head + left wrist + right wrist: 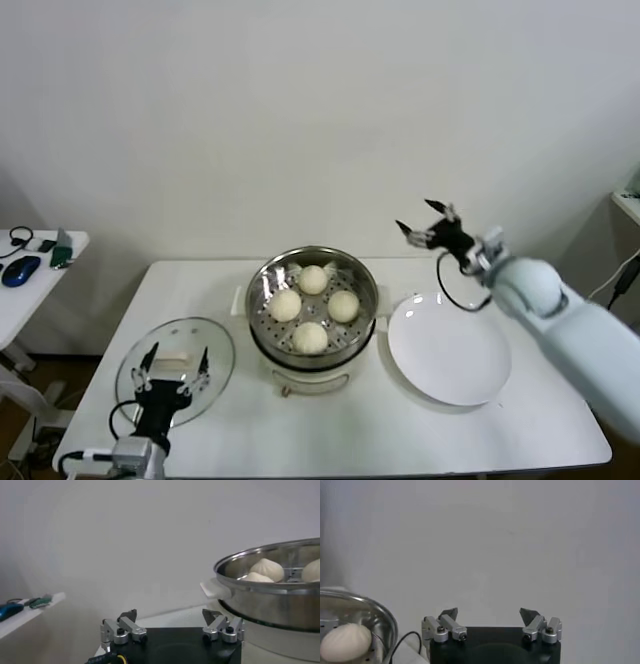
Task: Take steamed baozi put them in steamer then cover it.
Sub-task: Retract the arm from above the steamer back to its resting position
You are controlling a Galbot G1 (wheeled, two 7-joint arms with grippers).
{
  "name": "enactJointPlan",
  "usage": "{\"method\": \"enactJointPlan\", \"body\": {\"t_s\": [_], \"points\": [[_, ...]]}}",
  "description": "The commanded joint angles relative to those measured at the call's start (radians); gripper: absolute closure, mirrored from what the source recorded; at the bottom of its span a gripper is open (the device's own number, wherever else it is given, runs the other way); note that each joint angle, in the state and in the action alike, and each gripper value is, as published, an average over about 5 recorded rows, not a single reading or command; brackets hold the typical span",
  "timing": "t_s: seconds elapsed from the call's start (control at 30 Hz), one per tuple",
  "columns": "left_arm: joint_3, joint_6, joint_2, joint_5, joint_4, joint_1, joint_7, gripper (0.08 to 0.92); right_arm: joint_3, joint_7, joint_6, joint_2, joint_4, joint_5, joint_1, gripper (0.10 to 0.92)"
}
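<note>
Several cream-white baozi (312,307) sit on the perforated tray inside the steel steamer (263,282) at the table's middle. The steamer also shows in the left wrist view (280,605) with baozi (266,569) in it, and one baozi shows in the right wrist view (345,641). The glass cover (215,345) with its cream handle (173,355) lies flat on the table, left of the steamer. My left gripper (176,366) is open and empty, hovering over the cover's near part. My right gripper (420,218) is open and empty, raised in the air right of the steamer.
A flat white plate (449,353) lies right of the steamer, under my right arm. A side table (30,290) at far left carries a mouse and small items. The white wall stands behind the table.
</note>
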Motion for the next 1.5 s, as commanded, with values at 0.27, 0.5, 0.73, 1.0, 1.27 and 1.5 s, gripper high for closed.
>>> {"method": "enactJointPlan", "body": {"t_s": [0.27,0.5,0.73,1.0,1.27,1.5], "points": [[-0.002,-0.023,0.049,0.281,0.0,-0.015,-0.12,0.177,0.516,0.061,0.365,0.29,0.12,-0.168,-0.814,0.203],[-0.014,-0.041,0.151,0.723,0.039,0.027,-0.317,0.177,0.473,0.057,0.419,0.373,0.129,-0.215,-0.899,0.203],[-0.021,-0.108,0.225,1.046,0.183,0.048,-0.358,0.177,0.427,0.069,0.434,0.392,0.129,-0.204,-0.933,0.203],[-0.01,-0.143,0.228,1.177,0.404,-0.057,-0.368,0.177,0.382,0.089,0.471,0.389,0.133,-0.195,-0.947,0.203],[0.0,-0.151,0.212,1.192,0.524,-0.133,-0.376,0.177,0.383,0.093,0.482,0.385,0.133,-0.194,-0.955,0.203],[0.003,-0.158,0.216,1.197,0.595,-0.173,-0.381,0.177,0.382,0.099,0.482,0.386,0.135,-0.194,-0.959,0.203]]}}
